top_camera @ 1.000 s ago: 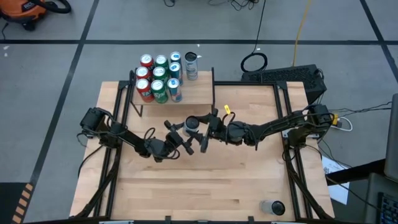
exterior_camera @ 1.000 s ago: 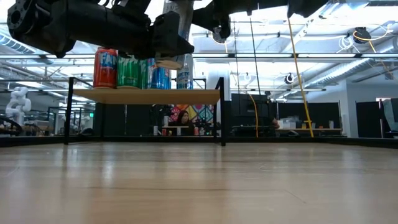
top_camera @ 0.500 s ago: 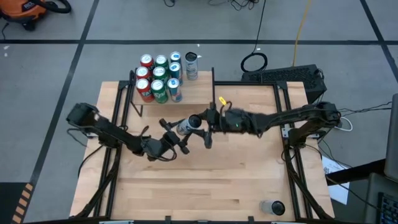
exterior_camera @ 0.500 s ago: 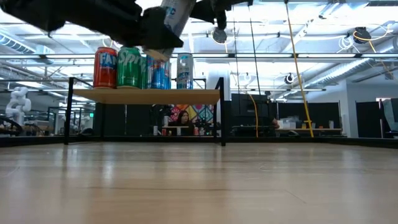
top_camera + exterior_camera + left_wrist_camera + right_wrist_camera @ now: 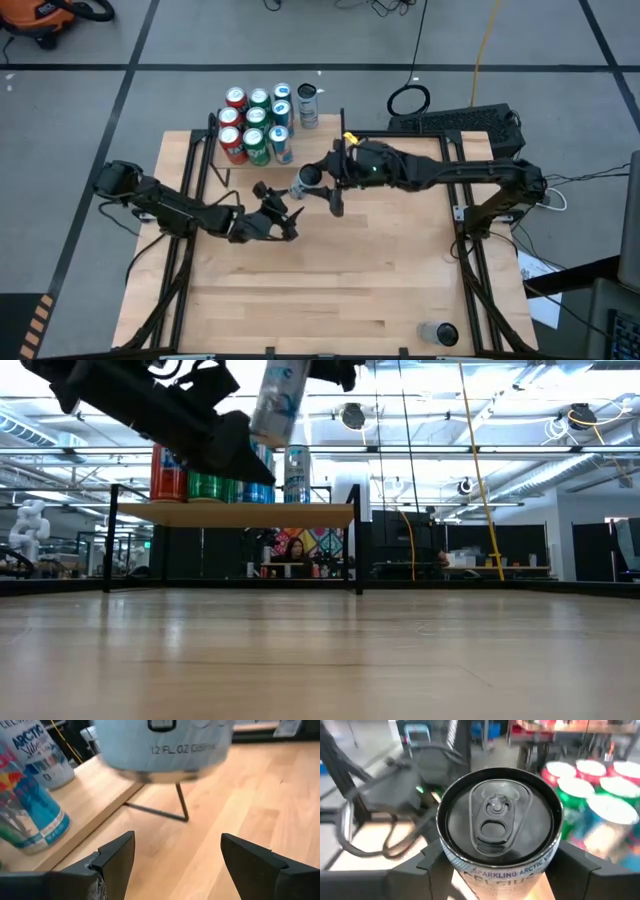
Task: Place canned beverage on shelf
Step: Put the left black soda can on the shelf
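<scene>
The shelf (image 5: 315,148) stands at the table's far left and carries several cans (image 5: 255,125) in red, green and blue. It also shows in the low view (image 5: 230,514). My right gripper (image 5: 308,183) is shut on a pale blue and white can (image 5: 302,182), held in the air just off the shelf's near edge. The can shows high in the low view (image 5: 275,405). My left gripper (image 5: 277,215) is open and empty, below and to the near left of the can. Its fingers (image 5: 116,855) stand apart under the can's base (image 5: 162,755). My right gripper pinches the can's side wall just below its top rim (image 5: 451,857), one finger (image 5: 432,867) on each side. The fingers come about level from the table's right. The can is lifted clear and tilted, its top (image 5: 497,817) toward the right arm.
One taller can (image 5: 307,105) stands alone at the shelf's far right corner; the board's near right part is bare. Another can (image 5: 438,333) stands at the table's near right edge. Black uprights (image 5: 353,535) close the shelf's ends. A person (image 5: 295,550) sits far behind.
My right gripper has carried the can toward the far edge and the shelf, and the can has tipped from near upright to tilted. My left gripper has drawn back toward the table's left, away from the can.
</scene>
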